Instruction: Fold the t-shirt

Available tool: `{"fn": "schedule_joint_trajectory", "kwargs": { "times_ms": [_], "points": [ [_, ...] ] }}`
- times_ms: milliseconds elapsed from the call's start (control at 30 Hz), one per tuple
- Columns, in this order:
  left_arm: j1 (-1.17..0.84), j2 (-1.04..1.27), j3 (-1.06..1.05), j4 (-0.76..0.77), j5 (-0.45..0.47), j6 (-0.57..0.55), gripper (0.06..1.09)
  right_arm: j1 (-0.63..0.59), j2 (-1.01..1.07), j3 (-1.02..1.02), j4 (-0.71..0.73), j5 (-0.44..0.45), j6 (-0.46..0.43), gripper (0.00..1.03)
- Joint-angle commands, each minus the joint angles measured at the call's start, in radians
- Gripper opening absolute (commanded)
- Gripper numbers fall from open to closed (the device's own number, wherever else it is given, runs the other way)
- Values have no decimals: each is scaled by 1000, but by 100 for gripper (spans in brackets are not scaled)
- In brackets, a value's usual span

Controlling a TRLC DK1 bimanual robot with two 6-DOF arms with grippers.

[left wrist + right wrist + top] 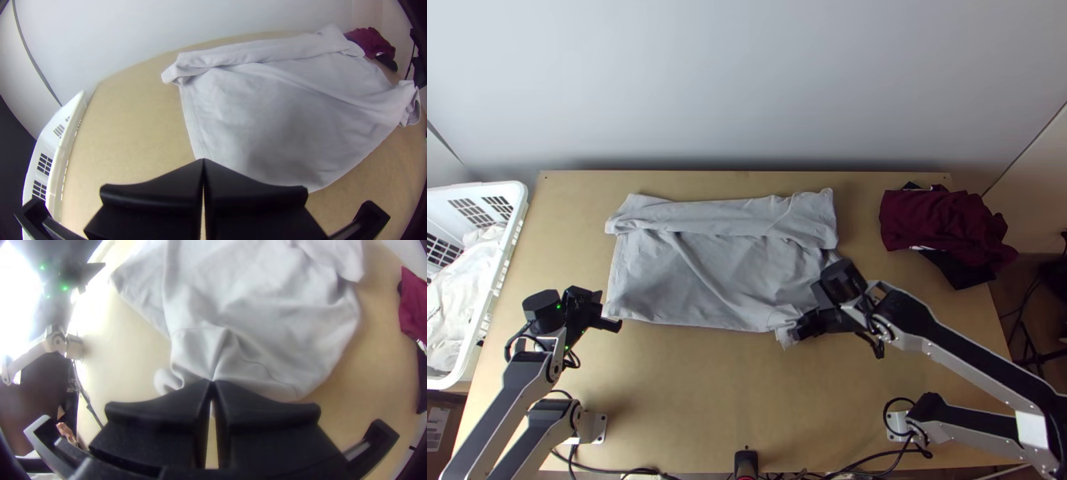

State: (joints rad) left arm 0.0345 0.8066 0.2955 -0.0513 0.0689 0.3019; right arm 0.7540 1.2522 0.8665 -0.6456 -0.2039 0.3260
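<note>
T-shirt (707, 268), pale grey: mid-table, laid sideways, far side turned over in a long band, near right part rumpled. Stitched hem at the left end. Judged light, soft, limp, not fragile; single layers will wrinkle if dragged. Best holds: near hem corner and the sleeve-side bunch, lifted together.

Right gripper (212, 382): black fingers pinching the bunched near right fabric. Left gripper (203, 161): fingers pressed together, no cloth seen between them, just beside the near hem corner; should part before taking hold.

Farther out, on the wooden table (683, 384): maroon garment (939, 220) heaped over black cloth (965, 274), far right. White laundry basket (520, 200) at left.

Count: one t-shirt, two grippers, one maroon garment, one basket. Black pieces: cannot tell.
</note>
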Motion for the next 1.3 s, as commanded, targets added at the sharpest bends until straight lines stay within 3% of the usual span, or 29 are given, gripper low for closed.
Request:
{"fn": "schedule_joint_trajectory", "kwargs": {
  "times_ms": [0, 200, 267, 300, 367, 400, 433, 533, 800, 900, 933, 1033, 1267],
  "points": [
    [-5, 5, 2, 1, -4, -21, 10, -30, -16, 98, -75, 1, -28, 3],
    [-8, 80, 10, 25, -9, -10, 10, -28, -7, 100, -77, 1, -27, 3],
    [-8, 121, 24, 11, -15, -6, 14, -28, -4, 98, -75, 1, -30, 3],
    [-8, 146, 37, -13, -15, -10, 27, -27, -2, 98, -77, 1, -31, 3],
    [-8, 187, 65, -59, -15, -27, 63, -25, 0, 97, -75, 1, -35, 3],
    [-7, 194, 73, -85, -15, -32, 74, -25, 1, 97, -75, 1, -35, 3],
    [-5, 195, 76, -93, -15, -33, 78, -25, 1, 97, -75, 3, -38, 3],
    [-4, 226, 90, -137, -15, -43, 85, -25, 0, 91, -75, 15, -45, 3],
    [-10, 309, 123, -176, -15, -40, 85, -22, 3, 88, -72, 26, -50, 3],
    [-21, 356, 143, -180, -6, -70, 82, -22, 7, 86, -65, 27, -50, 3],
    [-25, 364, 149, -180, 6, -92, 72, -22, 10, 88, -63, 29, -50, 3],
    [-65, 375, 159, -196, 68, -138, 8, -22, 15, 91, -62, 31, -50, 3],
    [-102, 324, 234, -291, 68, -208, 9, -61, 7, 104, -52, 47, -61, 3]
  ]
}}
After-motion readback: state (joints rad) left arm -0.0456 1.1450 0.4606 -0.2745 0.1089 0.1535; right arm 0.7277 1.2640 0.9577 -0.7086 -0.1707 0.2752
